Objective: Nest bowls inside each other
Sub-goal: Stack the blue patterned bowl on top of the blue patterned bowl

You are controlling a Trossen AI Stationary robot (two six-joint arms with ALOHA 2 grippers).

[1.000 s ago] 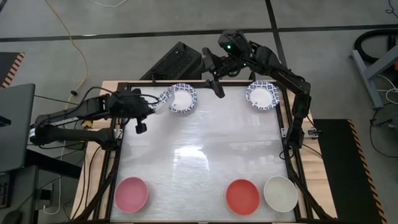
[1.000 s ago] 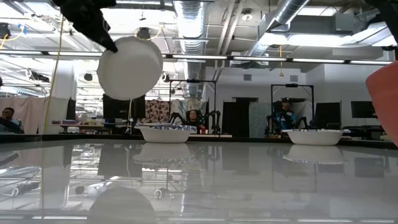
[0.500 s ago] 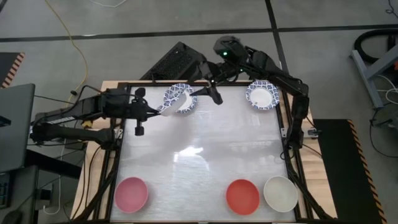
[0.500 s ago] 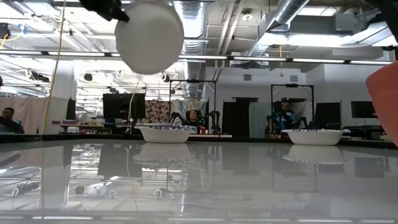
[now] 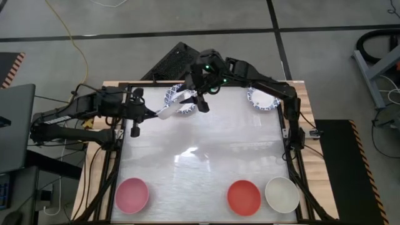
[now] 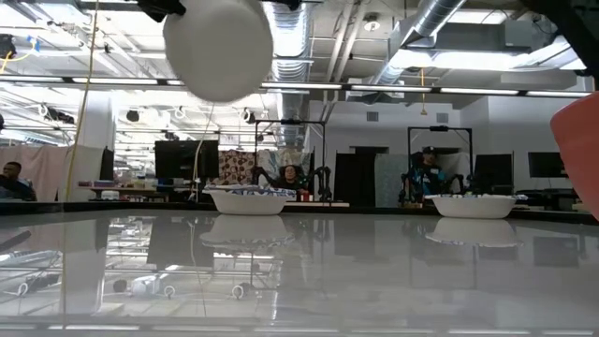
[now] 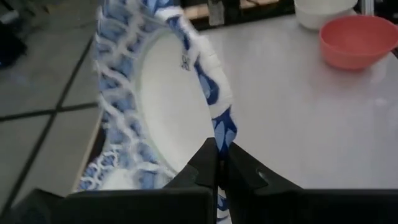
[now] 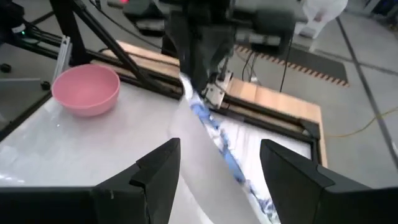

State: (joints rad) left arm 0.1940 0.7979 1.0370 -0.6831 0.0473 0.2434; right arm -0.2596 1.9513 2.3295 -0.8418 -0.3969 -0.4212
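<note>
My left gripper is shut on a blue-patterned white bowl, held high above the table's far left. In the low view its plain white underside faces the near edge. My right gripper is open just to the right of that bowl. In the right wrist view its fingers stand on either side of the bowl's edge without touching it. A second blue-patterned bowl rests on its base on the table below, and a third at the far right. My left gripper pinches the bowl's blue scalloped rim between its two fingers, one on the inside face and one on the outside. The fingers come from the table's left, slanting slightly down. The bowl is lifted clear and tipped on edge, its hollow toward the far side.
A pink bowl stands at the near left; a red bowl and a plain white bowl stand side by side at the near right. The middle of the table is bare. A black frame edges the table.
My left gripper has risen with the bowl and tipped it more steeply on edge. My right gripper has moved toward the table's left and down, up to the held bowl, and has stayed open.
</note>
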